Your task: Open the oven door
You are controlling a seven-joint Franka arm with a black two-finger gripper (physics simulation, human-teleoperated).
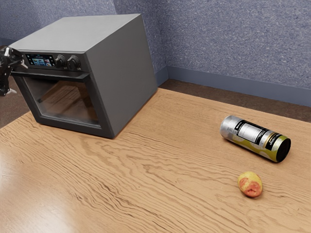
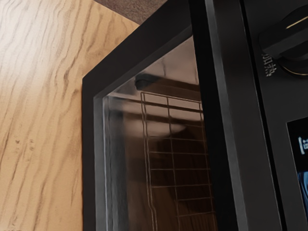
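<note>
In the exterior view, my gripper is at the far left edge, by the left end of the oven's front, partly cut off. Its fingers stand apart, one tip higher near the control panel and the other lower, so it is open. The grey oven has its glass door closed, with a dark handle along the top. From the wrist view, the hand faces the door glass at an angle, with the handle bar close by. Whether a finger touches the handle cannot be told.
A silver and yellow-green can lies on its side on the wooden table, toward the exterior view's right. Nearer the camera is a yellow-red fruit. Control knobs and a lit display sit above the handle.
</note>
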